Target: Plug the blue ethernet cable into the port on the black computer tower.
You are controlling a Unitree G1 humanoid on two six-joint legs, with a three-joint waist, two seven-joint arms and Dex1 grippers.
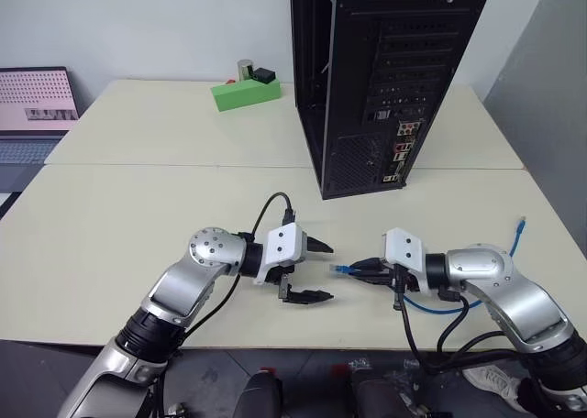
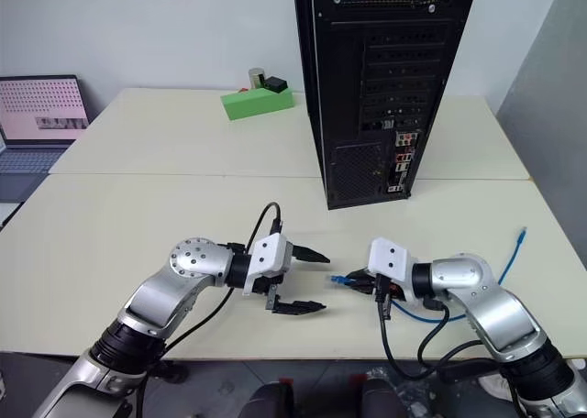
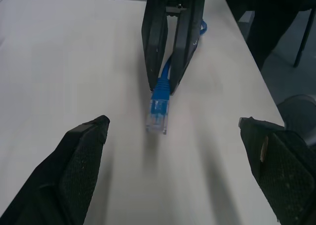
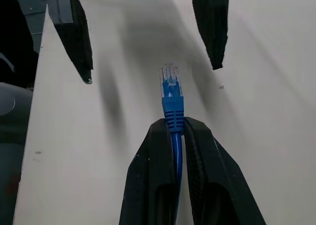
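Observation:
My right gripper (image 1: 359, 270) is shut on the blue ethernet cable (image 1: 431, 308) just behind one plug (image 4: 171, 94), which sticks out past its fingertips toward the left arm. That plug hangs a little above the table. The rest of the cable loops back under the right arm, and its other end (image 1: 521, 224) lies near the table's right edge. My left gripper (image 1: 323, 271) is open and faces the plug from the left, one finger (image 3: 84, 156) on each side and nothing between them. The black computer tower (image 1: 385, 79) stands upright at the back, its ports (image 1: 401, 148) facing me.
A green box (image 1: 246, 93) with a small metal cylinder on it sits at the back left of the tower. A laptop (image 1: 37, 106) stands at the far left. Both hands are close to the table's front edge (image 1: 303, 345).

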